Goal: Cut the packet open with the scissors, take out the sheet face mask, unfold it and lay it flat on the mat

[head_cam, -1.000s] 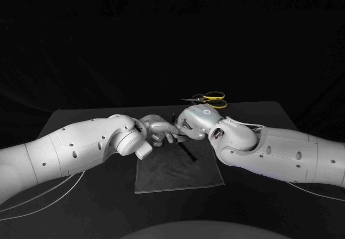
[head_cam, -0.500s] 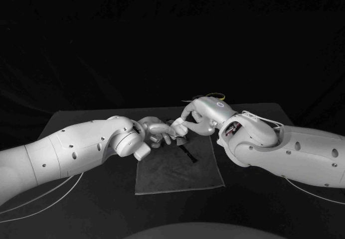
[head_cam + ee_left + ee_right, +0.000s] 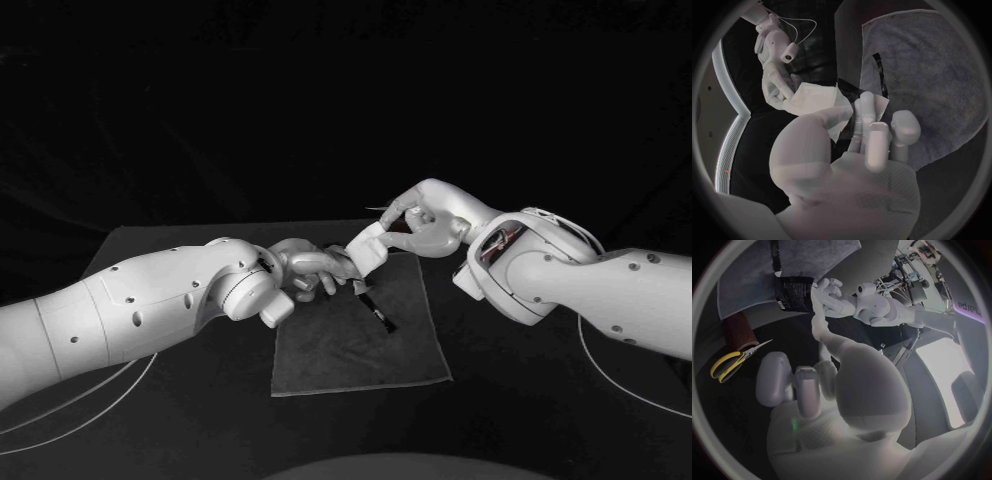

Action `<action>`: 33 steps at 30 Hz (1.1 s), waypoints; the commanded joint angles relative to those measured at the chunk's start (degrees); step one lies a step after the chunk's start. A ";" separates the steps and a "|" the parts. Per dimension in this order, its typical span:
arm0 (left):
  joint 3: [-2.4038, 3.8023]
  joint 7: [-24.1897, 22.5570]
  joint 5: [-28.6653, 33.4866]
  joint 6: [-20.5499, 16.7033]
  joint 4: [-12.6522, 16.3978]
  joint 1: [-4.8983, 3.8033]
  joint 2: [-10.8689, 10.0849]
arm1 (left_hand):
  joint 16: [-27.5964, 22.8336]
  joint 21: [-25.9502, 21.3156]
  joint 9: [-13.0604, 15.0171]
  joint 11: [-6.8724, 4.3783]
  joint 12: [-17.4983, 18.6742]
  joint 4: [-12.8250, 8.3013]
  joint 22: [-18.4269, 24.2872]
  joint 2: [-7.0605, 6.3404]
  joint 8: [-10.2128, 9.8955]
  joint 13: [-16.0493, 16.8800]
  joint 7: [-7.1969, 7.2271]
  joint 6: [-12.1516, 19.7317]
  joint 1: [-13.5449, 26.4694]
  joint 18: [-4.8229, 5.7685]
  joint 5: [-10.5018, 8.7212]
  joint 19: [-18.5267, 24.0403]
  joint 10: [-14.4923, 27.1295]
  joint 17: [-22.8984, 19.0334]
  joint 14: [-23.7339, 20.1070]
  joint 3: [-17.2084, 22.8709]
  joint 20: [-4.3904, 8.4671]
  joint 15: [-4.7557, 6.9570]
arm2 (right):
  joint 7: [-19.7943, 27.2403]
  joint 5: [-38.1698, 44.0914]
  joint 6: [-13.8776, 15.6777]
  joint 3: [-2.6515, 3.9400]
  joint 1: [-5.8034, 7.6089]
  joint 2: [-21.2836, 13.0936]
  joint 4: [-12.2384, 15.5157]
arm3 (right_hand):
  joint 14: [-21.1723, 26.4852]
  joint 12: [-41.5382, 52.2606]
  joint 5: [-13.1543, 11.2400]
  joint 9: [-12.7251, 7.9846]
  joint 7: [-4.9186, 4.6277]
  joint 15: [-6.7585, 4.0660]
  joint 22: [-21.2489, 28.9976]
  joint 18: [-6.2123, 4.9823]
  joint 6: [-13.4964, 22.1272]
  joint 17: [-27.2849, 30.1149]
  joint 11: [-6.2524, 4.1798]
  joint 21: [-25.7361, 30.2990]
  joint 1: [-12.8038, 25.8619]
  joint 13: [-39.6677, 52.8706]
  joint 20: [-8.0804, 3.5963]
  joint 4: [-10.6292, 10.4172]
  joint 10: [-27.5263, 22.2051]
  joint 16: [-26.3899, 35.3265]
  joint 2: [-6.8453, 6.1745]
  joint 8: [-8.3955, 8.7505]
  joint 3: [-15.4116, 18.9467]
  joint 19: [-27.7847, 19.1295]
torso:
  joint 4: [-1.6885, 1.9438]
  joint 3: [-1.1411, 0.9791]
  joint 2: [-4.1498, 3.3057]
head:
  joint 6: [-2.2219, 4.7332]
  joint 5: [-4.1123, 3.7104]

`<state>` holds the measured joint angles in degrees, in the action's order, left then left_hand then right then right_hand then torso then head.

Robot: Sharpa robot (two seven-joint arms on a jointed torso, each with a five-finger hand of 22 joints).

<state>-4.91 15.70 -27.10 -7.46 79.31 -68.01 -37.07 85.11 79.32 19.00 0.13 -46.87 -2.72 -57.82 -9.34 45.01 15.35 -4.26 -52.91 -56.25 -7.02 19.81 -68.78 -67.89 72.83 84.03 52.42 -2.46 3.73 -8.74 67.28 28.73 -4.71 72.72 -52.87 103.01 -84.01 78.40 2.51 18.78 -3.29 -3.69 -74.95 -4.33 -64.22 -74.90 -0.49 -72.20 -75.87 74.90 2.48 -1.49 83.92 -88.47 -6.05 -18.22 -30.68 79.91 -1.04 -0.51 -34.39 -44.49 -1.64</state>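
- The white sheet face mask (image 3: 369,247), folded and partly drawn from its packet, hangs stretched between the two hands above the far end of the mat.
- The dark packet (image 3: 795,292), with white print on one face, sits at the mask's lower end, raised off the mat in the left hand's grasp.
- The left hand (image 3: 307,268) has its fingers clenched round the packet, thumb on one side and the other fingers on the other.
- The right hand (image 3: 426,218) pinches the mask's upper corner between thumb and a finger, with its other fingers curled loosely behind.
- The right hand is raised higher than the left, and the mask slopes up towards it.
- The grey mat (image 3: 361,350) lies flat on the black tabletop (image 3: 173,240) beneath both hands.
- A thin dark strip (image 3: 379,316) rests on the mat, just below the packet.
- The yellow-handled scissors (image 3: 734,361) lie on the tabletop beyond the mat, apart from both hands.
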 commanded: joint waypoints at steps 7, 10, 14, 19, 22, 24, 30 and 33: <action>0.21 -0.72 -0.28 3.47 1.37 -1.11 -2.22 | -0.18 -0.32 0.11 -0.20 -0.38 -8.27 0.07 0.56 0.24 -0.08 -0.08 0.07 -0.25 0.21 0.31 0.46 0.31 -0.02 1.02 7.99 -0.14 -0.02 | 7.56 -17.59 -1.50 0.18 1.71 -2.11 1.37 | -5.51 -0.29 0.28 2.88 -0.17 -0.51 -4.30 0.01 0.34 -13.02 -0.37 0.14 -0.31 7.04 -0.19 0.05 1.79 -0.26 0.60 -0.70 -0.25 -0.17 | 0.05 -0.08 0.01 | 1.03 0.05; 0.22 -0.99 -0.85 4.16 1.82 -1.72 -3.33 | -0.18 -0.32 0.11 -0.20 -0.38 -8.27 0.07 0.56 0.24 -0.08 -0.08 0.07 -0.25 0.21 0.31 0.46 0.31 -0.02 1.02 7.99 -0.14 -0.02 | 8.05 -21.36 -2.38 0.20 2.43 -3.27 1.94 | -5.47 -0.40 0.27 2.91 -0.20 -0.51 -4.29 0.00 0.39 -12.88 -0.36 0.16 -0.30 6.97 -0.20 0.07 1.74 -0.18 0.63 -0.75 -0.29 -0.18 | 0.08 -0.08 0.09 | 1.62 -0.08; 0.23 -2.12 -1.85 5.70 2.77 -2.94 -5.42 | -0.24 -0.41 0.11 -0.19 -0.38 -8.30 0.31 0.57 0.24 -0.09 -0.08 0.08 -0.28 0.16 0.31 0.63 0.33 -0.24 0.96 7.98 -0.15 -0.02 | 8.25 -25.04 -3.60 0.21 3.41 -4.79 2.08 | -5.47 -0.41 0.27 2.93 -0.21 -0.52 -4.30 0.00 0.42 -12.86 -0.35 0.16 -0.29 6.97 -0.20 0.08 1.74 -0.16 0.65 -0.76 -0.31 -0.18 | 0.04 0.03 0.12 | 2.12 0.08; 0.24 -3.32 -3.24 6.91 4.33 -5.31 -9.10 | -0.28 -0.45 0.11 -0.16 -0.37 -8.26 0.39 0.62 0.24 -0.11 -0.12 0.14 -0.32 0.15 0.17 0.71 0.42 -0.29 0.92 7.88 -0.17 -0.05 | 8.14 -27.56 -4.91 0.19 4.15 -6.18 1.52 | -5.47 -0.41 0.27 2.94 -0.22 -0.52 -4.30 0.00 0.47 -12.87 -0.34 0.16 -0.29 6.97 -0.21 0.09 1.74 -0.17 0.66 -0.78 -0.33 -0.18 | 0.24 -0.05 0.40 | 2.26 0.45; 0.22 -3.59 -4.52 9.00 5.00 -7.17 -11.78 | -0.28 -0.45 0.11 -0.16 -0.37 -8.26 0.39 0.62 0.24 -0.11 -0.12 0.14 -0.32 0.15 0.17 0.71 0.42 -0.29 0.92 7.88 -0.17 -0.05 | 7.93 -28.26 -5.60 0.09 4.34 -6.57 0.99 | -5.46 -0.42 0.28 2.97 -0.24 -0.52 -4.25 -0.02 0.53 -12.82 -0.33 0.25 -0.28 6.97 -0.22 0.12 1.73 -0.14 0.67 -0.82 -0.36 -0.22 | 0.38 -0.12 0.69 | 1.99 0.63; 0.18 -3.00 -5.84 10.51 5.06 -8.23 -13.27 | -0.28 -0.41 0.12 -0.16 -0.37 -8.25 0.28 0.62 0.24 -0.11 -0.13 0.15 -0.32 0.17 0.14 0.64 0.43 -0.31 0.91 7.85 -0.18 -0.06 | 7.79 -28.32 -5.94 -0.05 4.40 -6.59 0.69 | -5.46 -0.42 0.28 2.97 -0.24 -0.52 -4.25 -0.02 0.53 -12.82 -0.33 0.25 -0.28 6.97 -0.22 0.12 1.73 -0.14 0.67 -0.82 -0.36 -0.22 | 0.52 -0.14 0.93 | 1.75 0.71; -0.15 1.19 -8.09 16.84 2.83 -10.63 -16.67 | -0.13 -0.39 0.12 -0.15 -0.37 -8.24 0.17 0.62 0.25 -0.12 -0.13 0.15 -0.34 0.20 0.01 0.59 0.45 0.26 1.07 7.77 -0.20 -0.08 | 7.46 -27.93 -6.53 -0.66 4.41 -5.98 -0.11 | -5.46 -0.56 0.28 3.00 -0.25 -0.52 -4.23 -0.03 0.59 -12.83 -0.31 0.30 -0.25 6.89 -0.22 0.14 1.68 -0.15 0.67 -0.85 -0.37 -0.25 | 0.77 -0.17 1.29 | 1.08 1.22; -0.26 3.75 -8.30 20.76 0.52 -11.57 -17.66 | -0.03 -0.26 0.13 -0.16 -0.37 -8.24 -0.22 0.62 0.26 -0.13 -0.12 0.13 -0.35 0.29 -0.01 0.32 0.44 0.60 1.17 7.75 -0.21 -0.08 | 7.35 -27.76 -6.66 -0.93 4.33 -5.58 -0.57 | -5.46 -0.54 0.28 3.01 -0.26 -0.52 -4.24 -0.02 0.60 -12.84 -0.31 0.28 -0.24 6.91 -0.22 0.14 1.69 -0.16 0.66 -0.86 -0.37 -0.24 | 0.88 -0.16 1.34 | 0.81 1.37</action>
<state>-5.18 16.02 -33.22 6.14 80.33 -79.36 -54.65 84.96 79.10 19.07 0.13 -46.87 -2.72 -57.96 -9.34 45.06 15.29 -4.38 -52.78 -56.26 -7.02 19.92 -68.58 -67.46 73.29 84.03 52.42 -2.65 3.73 -1.59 40.06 23.38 -5.66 77.07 -58.57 102.63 -84.06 78.03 2.63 18.81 -3.32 -3.74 -74.95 -4.30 -63.38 -74.96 -0.62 -72.17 -76.19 74.92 2.48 -1.33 84.03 -88.43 -5.75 -18.77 -30.83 79.90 -0.32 -0.66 -33.21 -43.43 -0.40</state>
